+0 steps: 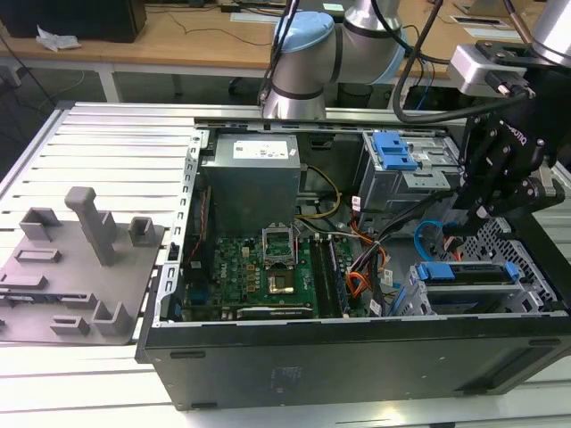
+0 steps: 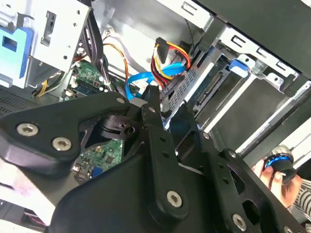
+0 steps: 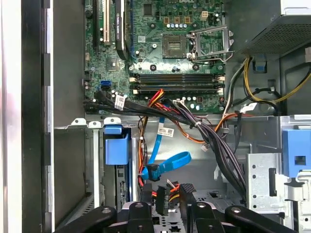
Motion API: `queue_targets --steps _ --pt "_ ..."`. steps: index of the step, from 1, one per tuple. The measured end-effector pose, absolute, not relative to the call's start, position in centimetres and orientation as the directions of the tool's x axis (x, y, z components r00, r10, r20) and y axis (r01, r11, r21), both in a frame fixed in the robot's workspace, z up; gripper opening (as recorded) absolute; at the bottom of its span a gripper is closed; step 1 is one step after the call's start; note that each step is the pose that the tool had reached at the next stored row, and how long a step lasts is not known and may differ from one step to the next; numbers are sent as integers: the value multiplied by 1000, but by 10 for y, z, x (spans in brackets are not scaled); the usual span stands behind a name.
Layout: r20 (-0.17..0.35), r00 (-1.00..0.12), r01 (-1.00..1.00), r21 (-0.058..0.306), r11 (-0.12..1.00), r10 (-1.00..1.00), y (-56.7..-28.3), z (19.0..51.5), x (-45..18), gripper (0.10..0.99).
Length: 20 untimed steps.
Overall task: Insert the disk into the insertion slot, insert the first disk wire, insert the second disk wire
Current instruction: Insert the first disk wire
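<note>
The disk (image 1: 466, 274), in its blue carrier, lies in the perforated silver insertion slot (image 1: 492, 236) at the case's front corner on the exterior view's right. My gripper (image 1: 468, 223) hangs beside the disk. In the first wrist view the gripper (image 3: 166, 196) has the dark plug of the orange-and-red first disk wire (image 3: 163, 198) between its fingers (image 3: 147, 194), beside the carrier (image 3: 116, 148). The light-blue second disk wire (image 3: 170, 162) loops just beyond the fingers, and its small plug hangs free. In the second wrist view the wire bundle (image 2: 170, 58) meets the gripper (image 2: 167, 104).
A taller grey cage with a blue latch (image 1: 393, 150) stands behind the slot. The motherboard (image 1: 259, 263) and power supply (image 1: 250, 174) take up the rest of the case. Black cable bundles (image 3: 214, 141) run past the gripper. A hand (image 2: 277, 174) holds a blue-ringed knob outside the case. A grey fixture (image 1: 80, 259) lies outside the case.
</note>
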<state>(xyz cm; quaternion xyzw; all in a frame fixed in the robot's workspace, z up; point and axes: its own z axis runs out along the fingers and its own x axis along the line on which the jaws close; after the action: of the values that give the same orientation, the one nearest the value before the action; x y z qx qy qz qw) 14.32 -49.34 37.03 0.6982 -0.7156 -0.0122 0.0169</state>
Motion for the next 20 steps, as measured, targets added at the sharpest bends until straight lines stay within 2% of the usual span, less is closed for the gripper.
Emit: queue_targets --steps 20 --pt "7 -24 -999 41 25 -1000 -493 352 143 361"
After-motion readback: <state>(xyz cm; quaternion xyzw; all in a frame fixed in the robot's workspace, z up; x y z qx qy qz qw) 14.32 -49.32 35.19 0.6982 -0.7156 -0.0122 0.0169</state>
